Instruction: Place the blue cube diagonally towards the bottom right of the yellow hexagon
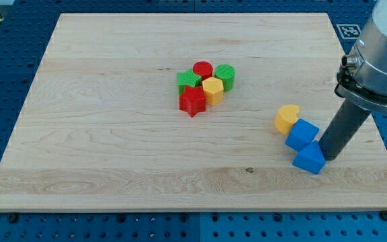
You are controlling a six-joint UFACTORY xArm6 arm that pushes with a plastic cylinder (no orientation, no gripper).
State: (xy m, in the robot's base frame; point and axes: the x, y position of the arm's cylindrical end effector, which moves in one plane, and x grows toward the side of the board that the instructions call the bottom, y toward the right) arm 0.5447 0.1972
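Note:
The blue cube (pixel 302 134) lies at the view's right, touching a yellow heart-shaped block (pixel 287 117) on its upper left and a second blue block (pixel 310 159) below it. The yellow hexagon (pixel 213 89) sits in a tight cluster near the board's middle, well to the left of the cube. My tip (pixel 327 157) rests on the board just right of the two blue blocks, touching or nearly touching them.
Around the yellow hexagon stand a red cylinder (pixel 203 70), a green cylinder (pixel 225 76), a green star (pixel 189 81) and a red star (pixel 193 101). The wooden board (pixel 113 134) lies on a blue pegboard, its right edge close to my rod.

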